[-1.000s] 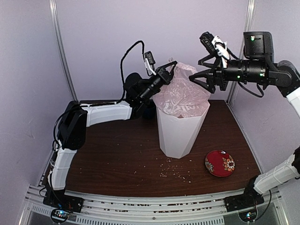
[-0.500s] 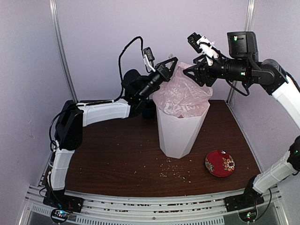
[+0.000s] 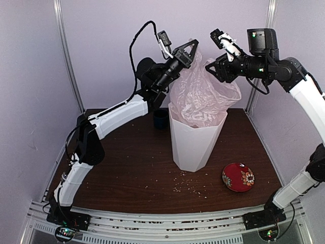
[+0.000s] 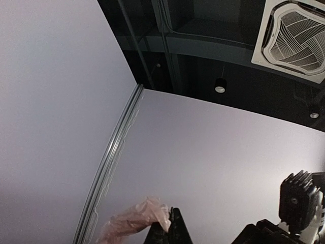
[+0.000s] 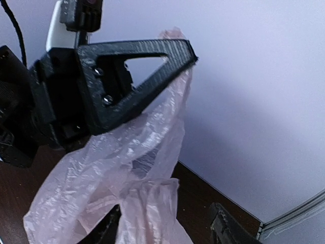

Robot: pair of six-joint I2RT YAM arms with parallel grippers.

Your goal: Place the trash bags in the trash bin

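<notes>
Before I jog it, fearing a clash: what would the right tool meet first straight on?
Probably the translucent pale pink plastic bag, right ahead; the left tool holding it sits beyond, depth unclear.

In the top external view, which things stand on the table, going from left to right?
A small dark blue cup → tall white plastic trash bin → round red flower-patterned dish.

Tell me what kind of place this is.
Probably a robot test booth in a lab or office: plain panel walls enclose a wooden table, and a ceiling air-conditioning vent shows overhead.
</notes>
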